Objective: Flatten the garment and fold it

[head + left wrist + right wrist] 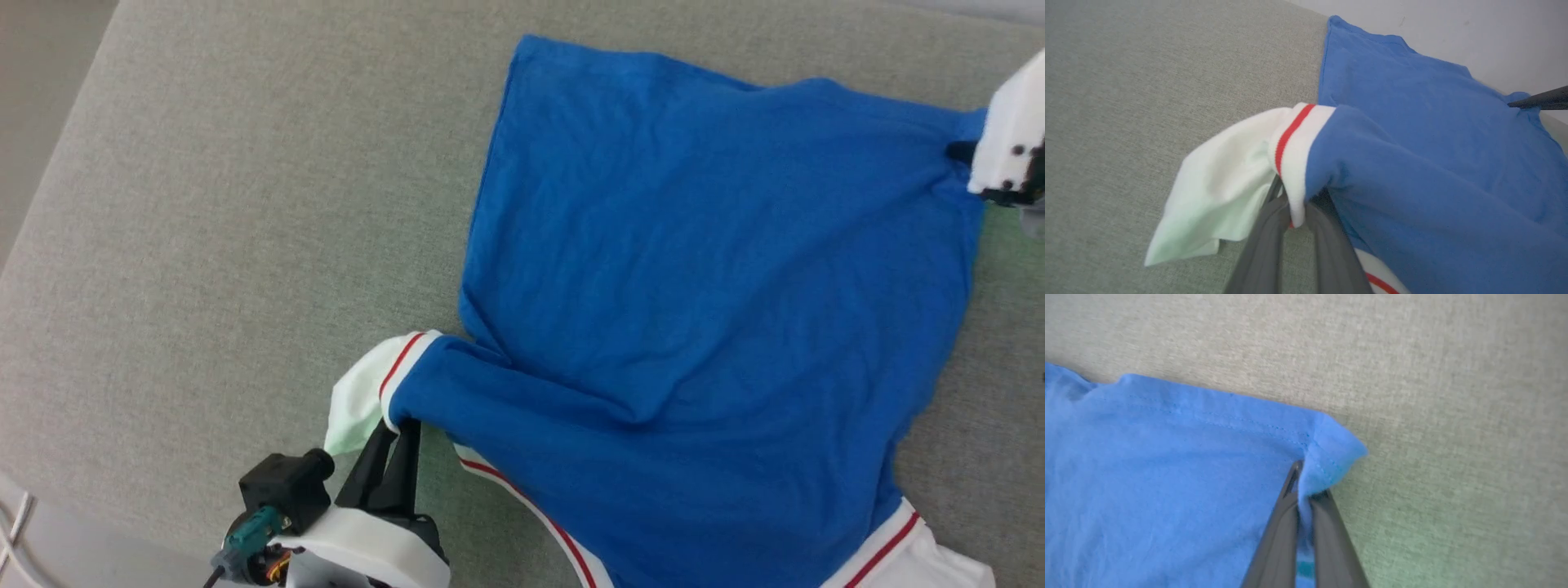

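Garment (694,286) lies rumpled on the grey cushion (245,204), held between the left gripper (400,431), fingers clamped on a white-trimmed sleeve (1298,134), and the right gripper (1304,473), pinching a hem corner (1335,449). The step looks like flattening; next calls for pulling apart evenly, then lowering flat.

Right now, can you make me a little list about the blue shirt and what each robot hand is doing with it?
garment: blue T-shirt, spread out but wrinkled, not folded yet
surface: grey woven cloth
left gripper: jaws shut on the sleeve cuff, white with a red stripe
right gripper: jaws shut on a blue hem corner
white sleeve end: droops loose beside the left gripper
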Controlling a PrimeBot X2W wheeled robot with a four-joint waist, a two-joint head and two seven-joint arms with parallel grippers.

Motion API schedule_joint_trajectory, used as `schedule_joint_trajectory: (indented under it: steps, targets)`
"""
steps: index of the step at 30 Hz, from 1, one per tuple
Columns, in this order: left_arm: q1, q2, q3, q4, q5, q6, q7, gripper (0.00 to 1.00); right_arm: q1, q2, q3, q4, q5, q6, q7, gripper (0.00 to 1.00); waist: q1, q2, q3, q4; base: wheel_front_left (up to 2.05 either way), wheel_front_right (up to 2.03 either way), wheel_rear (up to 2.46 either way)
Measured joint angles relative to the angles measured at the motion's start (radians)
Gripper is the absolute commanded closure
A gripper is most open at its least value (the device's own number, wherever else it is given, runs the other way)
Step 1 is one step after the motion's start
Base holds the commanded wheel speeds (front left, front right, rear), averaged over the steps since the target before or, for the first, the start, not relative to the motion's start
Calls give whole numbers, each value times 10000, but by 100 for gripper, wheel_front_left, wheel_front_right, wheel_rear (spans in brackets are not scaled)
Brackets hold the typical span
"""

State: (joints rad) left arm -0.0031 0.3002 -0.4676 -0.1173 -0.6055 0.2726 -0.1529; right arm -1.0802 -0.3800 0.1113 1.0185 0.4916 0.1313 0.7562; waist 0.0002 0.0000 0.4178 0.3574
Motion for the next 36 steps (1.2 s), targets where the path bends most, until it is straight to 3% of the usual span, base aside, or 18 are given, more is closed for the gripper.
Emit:
schedule_joint_trajectory:
  steps: [5,12,16,20,23,27,31,32,33,34,36]
  targets:
    - [66,251,105,88,-19,15,123,100,802,-242,1248,-1802,318,2,-849,100,0,0,-513,-290,0,0,0]
    - [779,752,485,23,-313,174,372,100,3078,-2111,2428,-5465,1469,4,-1139,100,-2,0,-1405,-948,0,0,0]
    - [1285,1198,790,-105,-374,430,566,100,5345,-3101,1939,-7601,1756,4,-966,100,-3,0,-1840,-1533,0,0,0]
    - [1654,1402,972,-240,-560,589,736,100,8380,-3436,395,-9244,1743,4,-614,100,-4,0,-2233,-2177,0,0,0]
    - [1860,1505,1074,-268,-669,660,832,100,10886,-2865,-811,-10333,1432,2,-59,100,-5,0,-2478,-2652,0,0,0]
    - [1994,1603,1147,-176,-771,727,951,100,13795,-1032,-1929,-11551,1043,2,658,100,-5,0,-2725,-3245,0,0,0]
    - [2051,1697,1202,-42,-851,729,1024,100,15450,686,-2566,-12299,838,2,1057,100,-4,0,-2923,-3717,0,0,0]
    - [2051,1708,1208,-12,-882,729,1049,100,15667,999,-2652,-12345,744,2,1099,89,-4,0,-2965,-3804,0,0,0]
    - [2052,1716,1223,21,-907,729,1060,100,15835,1271,-2690,-12379,677,2,1143,64,-4,0,-3006,-3883,0,0,0]
    - [2052,1732,1229,56,-907,729,1089,100,15923,1561,-2736,-12393,713,2,1126,0,-4,0,-3044,-3952,0,0,0]
    - [2053,1749,1239,105,-922,727,1095,100,15950,2048,-2771,-12470,832,2,769,0,-3,0,-3121,-4054,0,0,0]
